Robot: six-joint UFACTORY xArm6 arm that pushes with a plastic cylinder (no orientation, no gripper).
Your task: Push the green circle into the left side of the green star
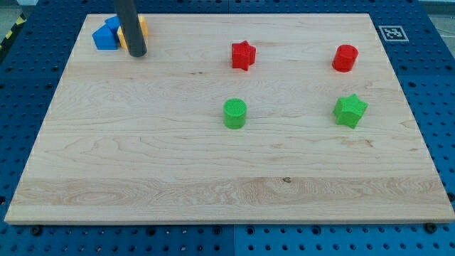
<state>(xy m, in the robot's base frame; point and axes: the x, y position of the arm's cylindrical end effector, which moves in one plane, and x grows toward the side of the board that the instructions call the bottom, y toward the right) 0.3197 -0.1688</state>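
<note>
— Checking progress: has the green circle (234, 113) reached the green star (350, 110)?

— No. It sits mid-worktop (142, 163), well apart, left of the star. My tip (137, 52) is far off at top left, beside the blue block (106, 35). No claw fitted; the whole push remains.

The board (142, 163) is seen to be pale wood, matt, with fine grain (one small dark knot shows). The green circle (234, 113) and green star (350, 110), well to the view's right of my tip (136, 52), look like smooth matt plastic. The rod is dark and smooth, faintly sheened. The surrounding table (437, 92) appears blue, perforated and smooth.
</note>
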